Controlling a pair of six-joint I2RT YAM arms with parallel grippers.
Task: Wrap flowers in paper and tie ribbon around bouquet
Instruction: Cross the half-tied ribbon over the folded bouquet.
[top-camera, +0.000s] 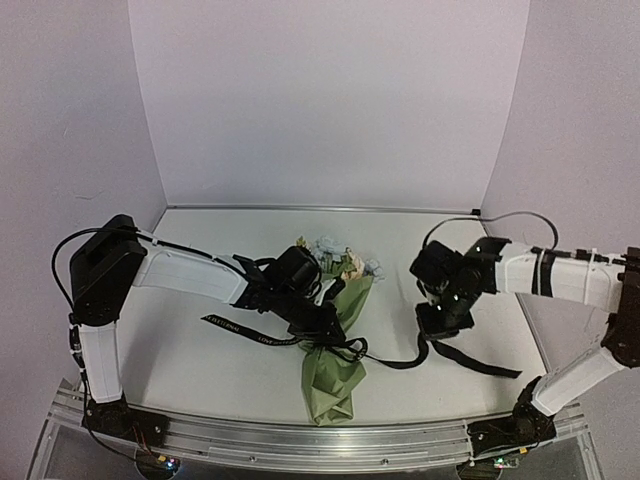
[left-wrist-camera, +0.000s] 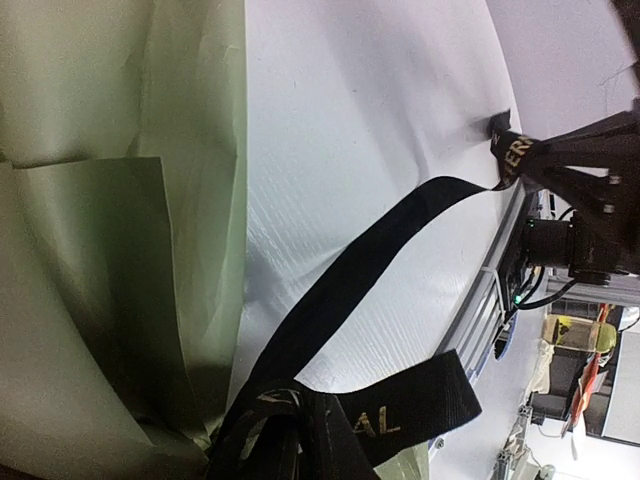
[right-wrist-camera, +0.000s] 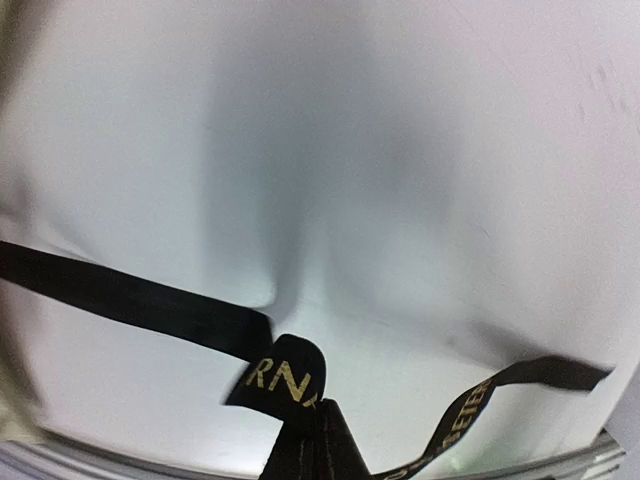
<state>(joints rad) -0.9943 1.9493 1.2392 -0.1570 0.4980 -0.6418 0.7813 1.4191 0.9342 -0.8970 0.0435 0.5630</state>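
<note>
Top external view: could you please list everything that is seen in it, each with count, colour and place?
flowers: one small bunch, cream, white and pale blue, at the far end of the paper, mid-table
paper: one sheet, olive green, wrapped around the stems, its lower end near the front edge
ribbon: one, black with pale lettering, crossing the paper's middle, its ends running left and right over the table
table: one, white, under everything
rail: one, silver, along the front edge
left arm: one, white and black, reaching in from the left
right arm: one, white and black, reaching in from the right
left gripper: one, black, over the paper's middle, open or shut unclear
right gripper: one, black, right of the paper, shut on the ribbon
</note>
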